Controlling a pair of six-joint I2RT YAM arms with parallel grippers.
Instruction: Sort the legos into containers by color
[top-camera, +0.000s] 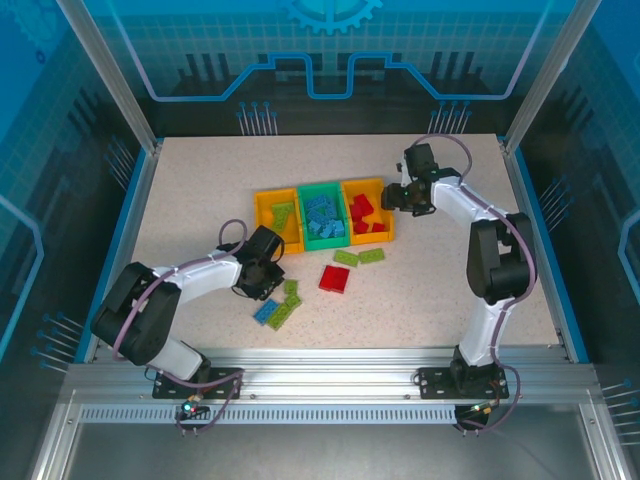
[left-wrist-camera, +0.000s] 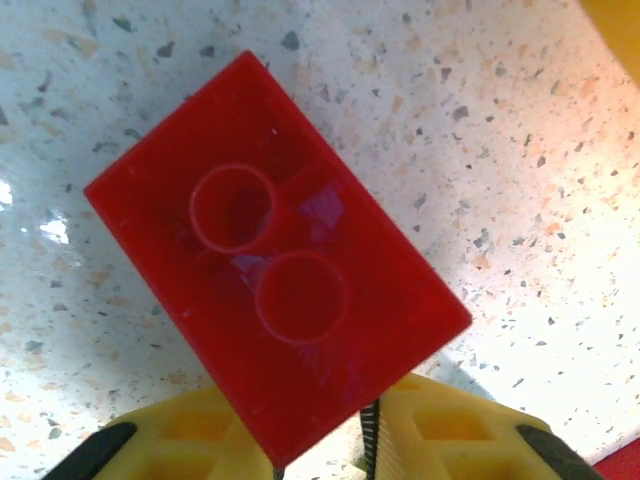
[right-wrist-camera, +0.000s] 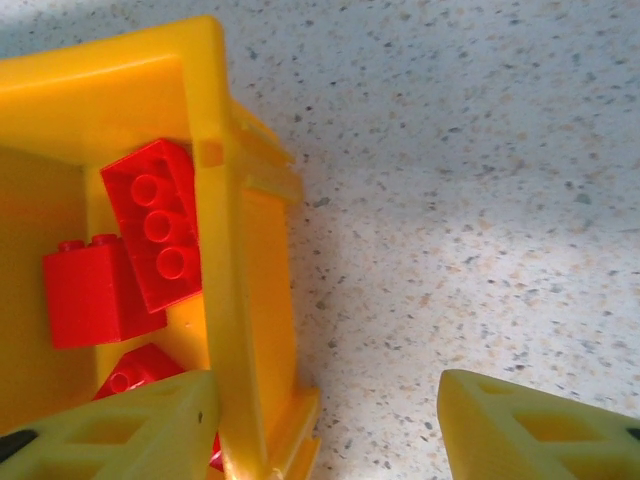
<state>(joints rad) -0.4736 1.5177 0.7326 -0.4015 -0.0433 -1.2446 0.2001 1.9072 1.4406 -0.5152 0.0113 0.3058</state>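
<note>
A flat red lego (left-wrist-camera: 275, 290) shows its underside with two round tubes, and my left gripper (left-wrist-camera: 325, 445) is part open at its lower corner above the speckled table. In the top view that left gripper (top-camera: 260, 280) sits left of a loose group of legos: a blue one (top-camera: 266, 311) and green ones (top-camera: 284, 316). The containers stand in a row: yellow-orange (top-camera: 262, 212) with green legos, green (top-camera: 322, 241) with blue ones, orange (top-camera: 388, 214) with red ones. My right gripper (top-camera: 393, 196) is open and straddles the orange container's wall (right-wrist-camera: 225, 300). Red legos (right-wrist-camera: 155, 225) lie inside.
A red lego (top-camera: 334, 278) and two green ones (top-camera: 346, 258) (top-camera: 371, 255) lie in front of the containers. Metal frame posts and blue panels bound the table. Bare tabletop (right-wrist-camera: 470, 200) lies right of the orange container.
</note>
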